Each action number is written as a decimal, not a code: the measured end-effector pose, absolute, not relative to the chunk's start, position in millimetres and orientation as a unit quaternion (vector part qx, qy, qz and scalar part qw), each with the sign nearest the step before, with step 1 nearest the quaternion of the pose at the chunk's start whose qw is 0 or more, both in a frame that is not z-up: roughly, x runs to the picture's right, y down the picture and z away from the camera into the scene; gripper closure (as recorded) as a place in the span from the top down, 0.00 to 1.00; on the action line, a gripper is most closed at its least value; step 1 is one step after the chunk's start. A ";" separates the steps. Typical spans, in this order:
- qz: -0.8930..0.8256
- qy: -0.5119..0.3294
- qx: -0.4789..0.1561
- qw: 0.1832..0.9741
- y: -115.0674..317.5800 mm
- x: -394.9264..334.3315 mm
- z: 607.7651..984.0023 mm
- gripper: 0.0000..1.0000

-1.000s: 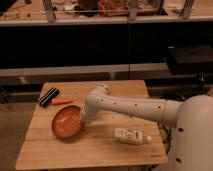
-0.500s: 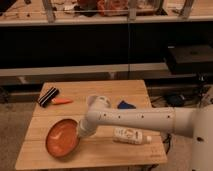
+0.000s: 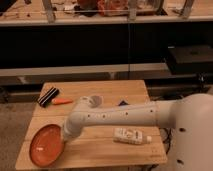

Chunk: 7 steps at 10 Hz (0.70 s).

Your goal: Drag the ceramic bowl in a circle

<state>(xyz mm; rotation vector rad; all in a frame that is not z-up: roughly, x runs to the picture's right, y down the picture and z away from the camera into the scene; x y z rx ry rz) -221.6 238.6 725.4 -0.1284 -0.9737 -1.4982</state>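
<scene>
The ceramic bowl (image 3: 46, 145) is round, shallow and orange-red, held at the front left corner of the wooden table (image 3: 100, 95). My white arm reaches from the right across the table. The gripper (image 3: 64, 136) is at the bowl's right rim, pointing down, gripping that edge. The arm's wrist hides the fingers.
A small orange carrot-like piece (image 3: 62, 101) and a black ribbed object (image 3: 48, 96) lie at the back left. A white bottle (image 3: 131, 135) lies on its side at the front right. A dark blue item (image 3: 123, 103) sits behind the arm. Dark shelving stands behind the table.
The bowl has been dragged from the table's left middle toward the front left corner. The gripper and arm moved with it, toward the front and left.
</scene>
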 end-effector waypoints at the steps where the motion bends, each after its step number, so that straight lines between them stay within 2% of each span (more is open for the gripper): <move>1: -0.659 -0.429 -0.050 0.615 234.3 -234.6 729.9 0.00; 4: -0.642 -0.446 -0.057 0.621 212.7 -251.5 766.8 0.00; 7: -0.580 -0.454 -0.078 0.671 185.9 -241.5 802.1 0.00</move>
